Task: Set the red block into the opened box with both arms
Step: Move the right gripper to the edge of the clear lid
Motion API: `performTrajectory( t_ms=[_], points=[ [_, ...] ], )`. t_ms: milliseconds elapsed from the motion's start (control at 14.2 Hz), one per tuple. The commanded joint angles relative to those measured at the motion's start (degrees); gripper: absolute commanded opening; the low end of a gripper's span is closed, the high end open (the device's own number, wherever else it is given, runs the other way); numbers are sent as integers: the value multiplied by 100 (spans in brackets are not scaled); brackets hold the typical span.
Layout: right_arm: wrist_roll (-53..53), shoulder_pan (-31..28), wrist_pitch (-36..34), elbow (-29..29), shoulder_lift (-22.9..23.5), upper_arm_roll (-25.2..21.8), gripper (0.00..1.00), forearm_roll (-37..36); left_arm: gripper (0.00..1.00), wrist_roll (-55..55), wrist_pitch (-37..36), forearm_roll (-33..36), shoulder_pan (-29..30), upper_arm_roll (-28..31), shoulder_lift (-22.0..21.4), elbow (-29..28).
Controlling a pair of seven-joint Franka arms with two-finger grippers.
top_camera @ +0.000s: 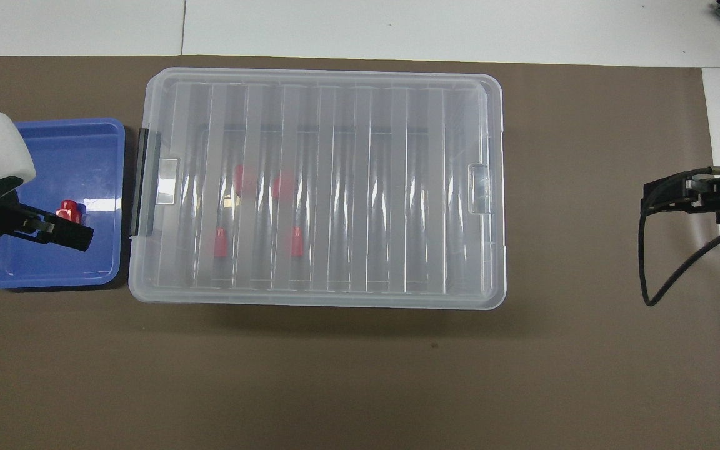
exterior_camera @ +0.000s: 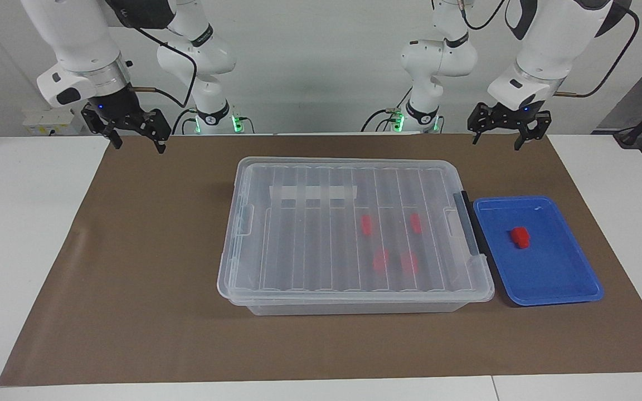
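The four red blocks inside the box (exterior_camera: pixel 354 239) show only as pale red blurs through the ribbed clear lid (exterior_camera: pixel 321 223), which lies shut on top, so their exact form is hard to make out. In the overhead view the left gripper (top_camera: pixel 54 228) covers part of the red block (exterior_camera: pixel 520 237) on the blue tray (exterior_camera: pixel 555 278), and only a piece of the right gripper (top_camera: pixel 679 195) enters at the edge. Counted, there are five red blocks: four in the box and one alone on the tray, which stands just beside the box's black handle (exterior_camera: pixel 468 223) at the left arm's end of the surface. There are two arms, and both wait. The left gripper (exterior_camera: pixel 507 125) hangs in the air over the tray's end of the brown mat (exterior_camera: pixel 131 278), its fingers spread wide and holding nothing. The right gripper (exterior_camera: pixel 131 131) hangs over the mat's corner at the right arm's end, also wide open and empty. The brown mat covers a white surface (exterior_camera: pixel 20 250), and a plain white wall (exterior_camera: pixel 321 67) stands at the robots' end.
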Motion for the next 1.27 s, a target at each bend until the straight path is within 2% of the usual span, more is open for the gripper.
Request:
performTrajectory(
  t_ms=[0,353,777,1059,1201],
  points=[
    [-16,-7,109,-121,-70,23,100,-82,100,-14,2,-10,128,-103,-103,-76],
    [36,-16,196,-173,-70,32,100,-82,100,-23,2,-10,129,-113,-104,-76],
    [229,-7,1206,-770,-52,260,100,-82,100,-23,11,-10,137,-113,-104,-76],
    [844,-7,1997,-1289,88,716,100,-82,100,-23,81,-10,532,-542,-104,-120],
    [1099,28,2323,-1395,254,910,100,-82,100,-23,90,-10,577,-579,-104,-120]
  ],
)
